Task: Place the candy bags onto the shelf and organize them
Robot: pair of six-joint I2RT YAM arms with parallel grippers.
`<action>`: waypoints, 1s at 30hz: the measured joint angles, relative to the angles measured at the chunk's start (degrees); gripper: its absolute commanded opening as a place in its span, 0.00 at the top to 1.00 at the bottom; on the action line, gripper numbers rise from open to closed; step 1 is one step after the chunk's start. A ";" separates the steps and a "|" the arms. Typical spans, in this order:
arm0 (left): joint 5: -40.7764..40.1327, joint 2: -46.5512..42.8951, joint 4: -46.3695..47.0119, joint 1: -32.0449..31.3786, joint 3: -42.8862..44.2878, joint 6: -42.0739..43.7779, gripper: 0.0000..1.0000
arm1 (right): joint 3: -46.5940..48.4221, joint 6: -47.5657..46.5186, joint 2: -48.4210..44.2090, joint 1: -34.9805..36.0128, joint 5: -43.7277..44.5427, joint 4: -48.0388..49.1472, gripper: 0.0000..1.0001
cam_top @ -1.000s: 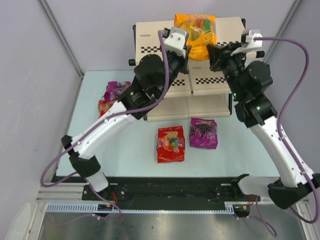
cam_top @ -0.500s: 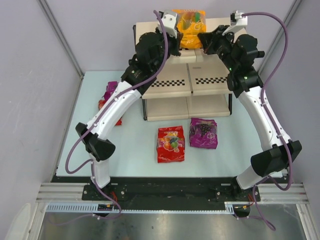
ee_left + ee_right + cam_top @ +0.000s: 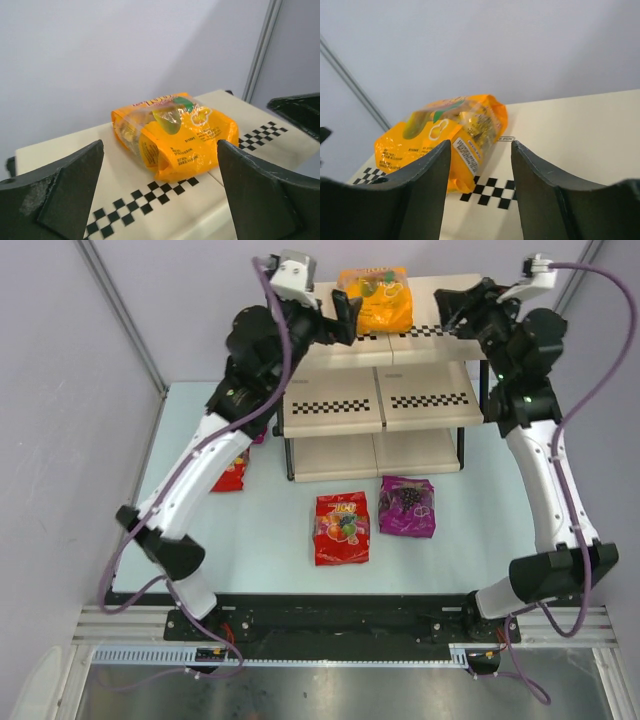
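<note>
Seeing orange bag (image 3: 375, 302) lying on shelf (image 3: 425, 385) top tier; I'm hovering left gripper (image 3: 342, 318) and right gripper (image 3: 452, 314) either side, both apart.

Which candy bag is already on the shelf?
The orange bag, on the shelf's top tier; the red bags and purple bag lie on the table.

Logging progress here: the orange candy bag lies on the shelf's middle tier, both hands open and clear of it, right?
No: the top external view shows the orange candy bag on the top tier of the shelf. Left hand and right hand are open, clear of it.
</note>
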 measured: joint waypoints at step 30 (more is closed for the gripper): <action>-19.37 -52.85 13.73 -16.90 -102.05 -27.80 0.00 | -81.92 18.60 -42.29 45.64 36.22 -0.17 0.42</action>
